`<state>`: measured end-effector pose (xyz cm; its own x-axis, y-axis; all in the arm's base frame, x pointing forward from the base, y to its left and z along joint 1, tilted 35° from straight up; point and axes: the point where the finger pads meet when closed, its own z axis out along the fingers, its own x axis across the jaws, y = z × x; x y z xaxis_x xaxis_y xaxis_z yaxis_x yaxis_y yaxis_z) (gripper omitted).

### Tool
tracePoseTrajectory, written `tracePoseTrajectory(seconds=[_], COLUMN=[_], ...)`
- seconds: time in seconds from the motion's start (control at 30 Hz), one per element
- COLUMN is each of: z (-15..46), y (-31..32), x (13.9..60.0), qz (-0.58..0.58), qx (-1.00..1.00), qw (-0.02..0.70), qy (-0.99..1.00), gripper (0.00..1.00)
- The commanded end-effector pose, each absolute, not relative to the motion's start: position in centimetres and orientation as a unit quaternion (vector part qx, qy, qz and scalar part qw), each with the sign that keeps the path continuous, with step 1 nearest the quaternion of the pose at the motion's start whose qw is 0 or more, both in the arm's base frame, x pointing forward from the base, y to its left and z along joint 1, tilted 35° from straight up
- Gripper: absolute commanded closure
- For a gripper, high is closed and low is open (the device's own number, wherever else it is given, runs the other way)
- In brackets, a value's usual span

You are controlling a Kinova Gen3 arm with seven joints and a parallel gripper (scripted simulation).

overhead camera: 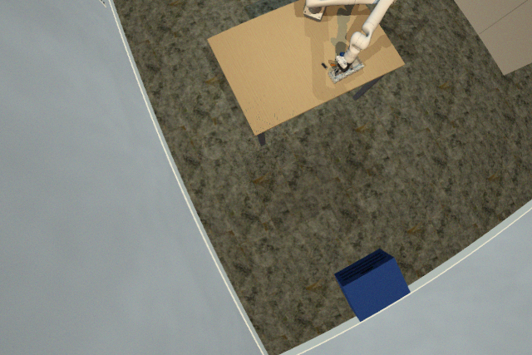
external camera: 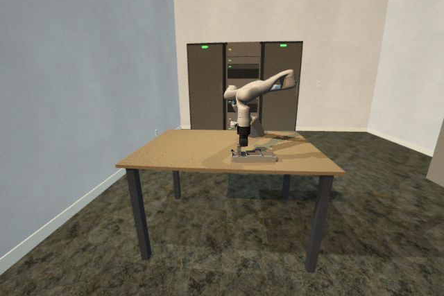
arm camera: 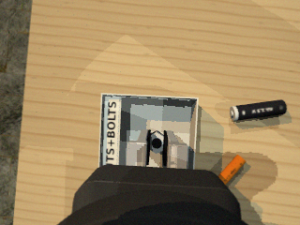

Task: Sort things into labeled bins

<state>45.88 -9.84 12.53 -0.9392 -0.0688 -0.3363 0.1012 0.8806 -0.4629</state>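
Note:
My gripper (arm camera: 157,142) (external camera: 238,152) points down at the bin labelled for nuts and bolts (arm camera: 111,131), its fingertips at or just inside the mouth. It is shut on a pale hex nut (arm camera: 157,134) with a dark round centre. Part of the label and the near half of this bin are hidden by the gripper. The joined row of bins (overhead camera: 349,75) (external camera: 254,159) stands on the table. A black battery (arm camera: 258,111) (overhead camera: 323,65) lies on the table beside the bin. An orange thing (arm camera: 232,169) (overhead camera: 332,64) lies nearer the gripper, partly covered.
A small blue thing (overhead camera: 342,54) (external camera: 257,150) shows behind the bins, by the arm. The bins stand near the long edge of the table (overhead camera: 274,71) (external camera: 172,157). The arm's base (overhead camera: 313,12) is at the opposite edge.

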Motion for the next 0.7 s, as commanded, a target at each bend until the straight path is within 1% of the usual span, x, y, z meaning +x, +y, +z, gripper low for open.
tracePoseTrajectory(seconds=[0.0,0.03,0.07,0.67], z=[12.58,12.58,12.58,12.68], y=[-9.79,-9.79,-9.79,-9.73], x=[45.92,45.92,45.91,45.87], qz=[-0.244,-0.244,-0.244,-0.244], qx=[0.008,0.008,0.008,0.008], qw=[0.175,0.175,0.175,0.175], qy=[0.954,0.954,0.954,0.954], gripper=[0.66,0.66,0.36,0.36])
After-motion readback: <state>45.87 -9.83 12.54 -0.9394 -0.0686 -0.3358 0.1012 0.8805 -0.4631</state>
